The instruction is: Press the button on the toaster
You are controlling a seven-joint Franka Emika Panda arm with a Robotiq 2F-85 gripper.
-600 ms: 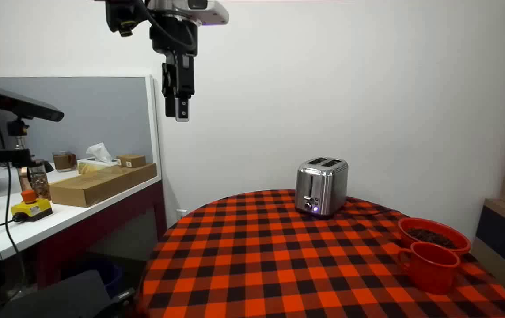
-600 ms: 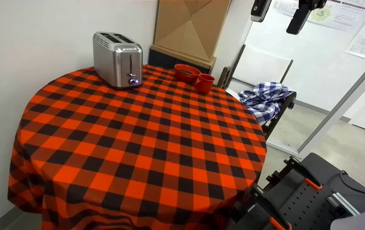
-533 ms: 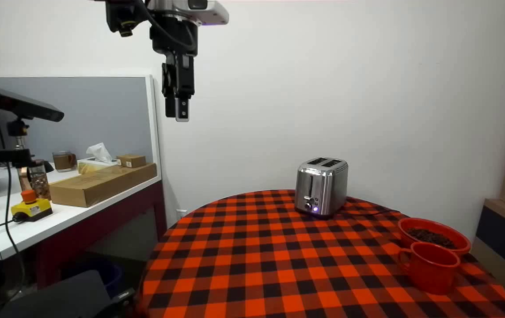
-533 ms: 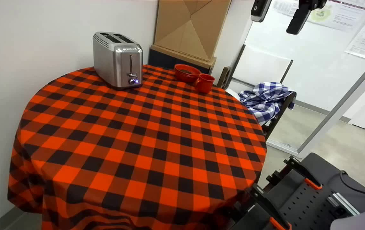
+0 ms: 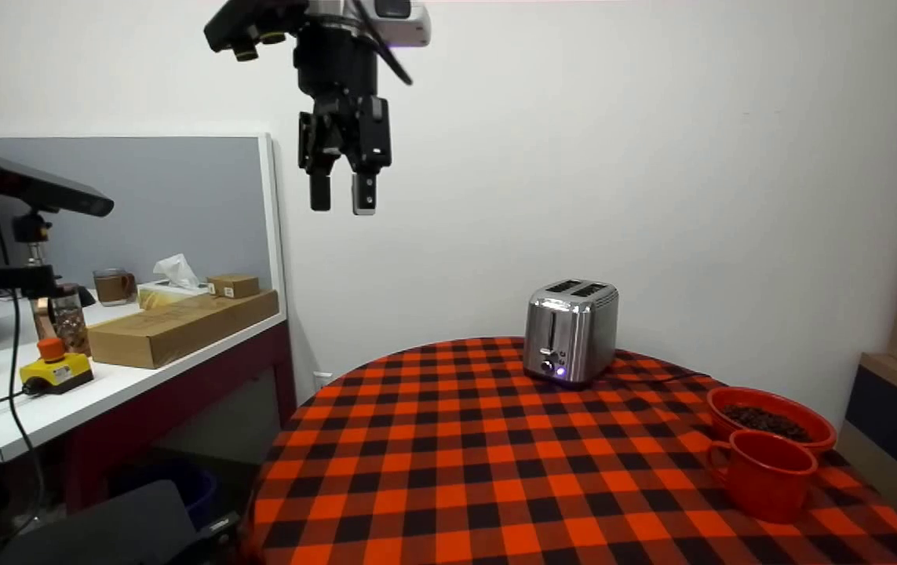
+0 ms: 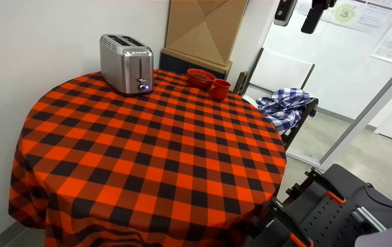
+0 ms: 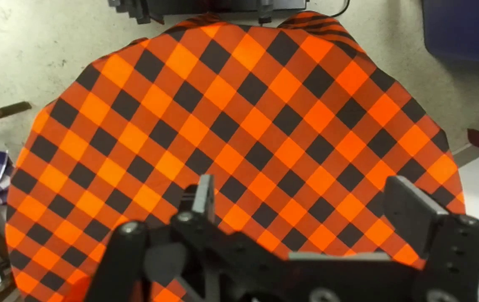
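Note:
The shiny silver toaster [image 5: 571, 333] stands upright at the far side of the checked table, near the wall, and it also shows in an exterior view [image 6: 126, 65]. Its front panel has a vertical slot with a lever, a knob [image 5: 547, 366] and a small lit button [image 5: 560, 371] low down; the lit button also shows in an exterior view [image 6: 146, 87]. My gripper [image 5: 342, 202] is open and empty, high above the table, well apart from the toaster. In the wrist view the gripper [image 7: 300, 188] has its fingers wide apart over tablecloth. The toaster is out of the wrist view.
A red bowl of dark bits [image 5: 825, 428] and a red cup [image 5: 766, 479] stand at one table edge. A cord [image 5: 660, 380] runs behind the toaster. A white desk [image 5: 130, 384] with boxes and a chair with a checked cloth [image 6: 285, 106] stand beside the table.
My gripper has shifted right in an exterior view and turned, so the gap between its fingers now shows there. The toaster, bowl and cup have not moved.

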